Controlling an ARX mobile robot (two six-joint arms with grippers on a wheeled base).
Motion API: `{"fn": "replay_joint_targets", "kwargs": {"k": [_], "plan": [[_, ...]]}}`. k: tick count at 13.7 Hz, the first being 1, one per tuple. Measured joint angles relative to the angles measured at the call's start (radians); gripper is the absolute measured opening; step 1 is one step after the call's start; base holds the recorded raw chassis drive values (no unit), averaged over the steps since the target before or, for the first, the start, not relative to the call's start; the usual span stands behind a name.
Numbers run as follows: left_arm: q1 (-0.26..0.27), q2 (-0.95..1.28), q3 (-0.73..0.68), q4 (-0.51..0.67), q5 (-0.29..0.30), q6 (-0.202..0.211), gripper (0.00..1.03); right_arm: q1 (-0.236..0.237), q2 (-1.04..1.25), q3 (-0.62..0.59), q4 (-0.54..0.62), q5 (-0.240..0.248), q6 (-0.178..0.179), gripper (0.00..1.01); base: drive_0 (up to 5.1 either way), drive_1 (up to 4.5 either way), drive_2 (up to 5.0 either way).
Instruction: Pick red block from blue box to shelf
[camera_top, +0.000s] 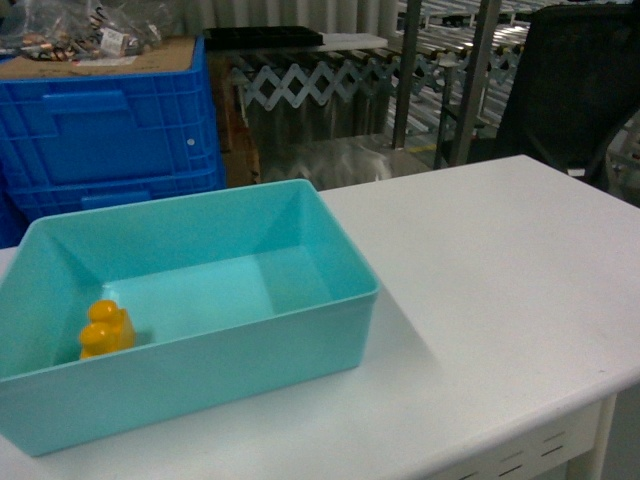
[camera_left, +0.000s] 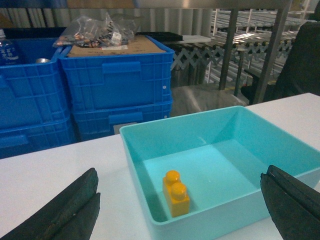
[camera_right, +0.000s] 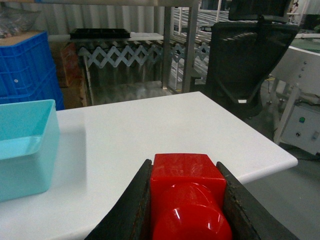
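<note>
White table (camera_top: 500, 300) carries the blue box (camera_top: 190, 300), with dark blue crates (camera_top: 110, 130) and the steel shelf (camera_top: 470, 70) behind. Box holds only a yellow brick (camera_top: 107, 330). Right gripper (camera_right: 185, 205) is clamped on the red block (camera_right: 186, 195) over the table; left gripper (camera_left: 180, 210) is spread wide at the box's near side.

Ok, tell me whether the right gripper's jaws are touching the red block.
Touching. The right wrist view shows both jaws pressed against the red block's sides, no gap.

Glossy red plastic block (camera_right: 187, 200), smooth turquoise plastic box (camera_top: 200, 300), matt white table (camera_top: 500, 280), ribbed blue plastic crates (camera_left: 117, 82).
</note>
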Motion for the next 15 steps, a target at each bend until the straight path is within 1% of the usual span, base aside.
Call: {"fn": "replay_joint_targets", "kwargs": {"k": [15], "plan": [[0.0,0.0,0.0,0.0,0.0,0.0,0.98,0.0,0.0,0.0,0.0,0.0,0.0,0.28,-1.5,-1.48,-1.5]]}}
